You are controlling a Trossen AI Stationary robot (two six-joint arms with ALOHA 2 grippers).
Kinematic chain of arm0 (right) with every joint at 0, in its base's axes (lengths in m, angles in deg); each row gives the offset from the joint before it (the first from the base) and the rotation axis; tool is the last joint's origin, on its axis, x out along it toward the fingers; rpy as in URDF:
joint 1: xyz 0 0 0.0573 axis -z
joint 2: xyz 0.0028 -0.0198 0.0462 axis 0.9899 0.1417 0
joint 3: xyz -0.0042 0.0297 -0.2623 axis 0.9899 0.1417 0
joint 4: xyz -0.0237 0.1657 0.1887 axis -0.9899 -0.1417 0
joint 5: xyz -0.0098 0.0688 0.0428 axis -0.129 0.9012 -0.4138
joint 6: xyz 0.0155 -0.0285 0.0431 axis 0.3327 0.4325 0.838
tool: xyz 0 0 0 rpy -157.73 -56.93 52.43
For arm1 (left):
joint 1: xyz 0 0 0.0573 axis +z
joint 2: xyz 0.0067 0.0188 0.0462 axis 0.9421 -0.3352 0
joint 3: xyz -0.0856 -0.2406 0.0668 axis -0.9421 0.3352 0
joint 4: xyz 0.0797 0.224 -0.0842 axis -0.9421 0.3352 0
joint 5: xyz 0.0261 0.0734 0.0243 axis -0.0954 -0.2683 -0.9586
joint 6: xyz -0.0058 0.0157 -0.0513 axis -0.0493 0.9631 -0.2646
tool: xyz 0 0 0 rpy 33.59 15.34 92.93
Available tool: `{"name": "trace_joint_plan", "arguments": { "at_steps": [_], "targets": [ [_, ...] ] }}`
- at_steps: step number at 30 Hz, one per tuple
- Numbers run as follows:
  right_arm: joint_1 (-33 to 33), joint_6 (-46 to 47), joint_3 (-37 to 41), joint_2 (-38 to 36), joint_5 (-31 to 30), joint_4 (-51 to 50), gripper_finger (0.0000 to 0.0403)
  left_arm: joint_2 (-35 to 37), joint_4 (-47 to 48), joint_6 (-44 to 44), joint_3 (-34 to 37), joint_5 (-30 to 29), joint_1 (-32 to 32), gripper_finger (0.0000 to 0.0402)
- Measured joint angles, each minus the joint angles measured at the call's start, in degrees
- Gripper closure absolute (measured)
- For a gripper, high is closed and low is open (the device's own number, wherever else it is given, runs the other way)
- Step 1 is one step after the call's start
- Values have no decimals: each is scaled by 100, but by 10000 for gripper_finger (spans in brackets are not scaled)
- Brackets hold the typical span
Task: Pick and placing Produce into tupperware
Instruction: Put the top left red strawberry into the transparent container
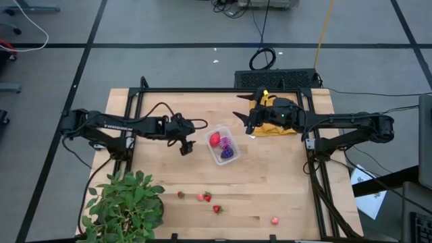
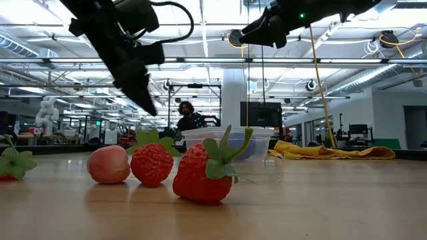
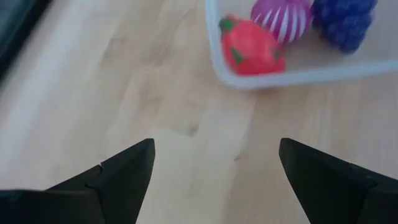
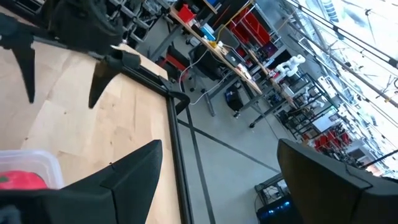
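We see a leafy plant [image 1: 125, 202] at the table's near-left corner, a yellow cloth [image 1: 275, 115] under the right arm, and nothing btwn the grippers and the tupperware [image 1: 223, 145] mid-table, w/ a dragon fruit, striped fruit [image 3: 281, 18] and grapes [image 1: 228, 153] inside. Strawberries and pink bits lie loose along the near edge. Left gripper [image 1: 184, 144] hangs just left of the tupperware, fingers wide, empty; right gripper [image 1: 247, 123] is raised to its right, fingers also spread, empty.

Clear tub [image 3: 292, 78] holding a red dragon fruit, a magenta white-striped fruit [image 3: 281, 18] and purple grapes [image 3: 344, 22]; pale wooden desk [image 3: 93, 93].
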Motion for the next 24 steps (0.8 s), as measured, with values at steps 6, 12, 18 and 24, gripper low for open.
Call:
{"name": "trace_joint_plan", "arguments": {
  "at_steps": [6,12,18,24],
  "targets": [
    [91,3,0,0,0,1,96,270,811,41,4,-12,-75,50],
    [136,170,0,0,-2,0,96,478,662,295,1,674,-96,50],
    [136,200,0,0,-2,0,96,475,568,1521,1,3057,-101,50],
    [134,201,0,0,-2,0,96,430,373,2138,1,3947,-100,50]
  ]
}}
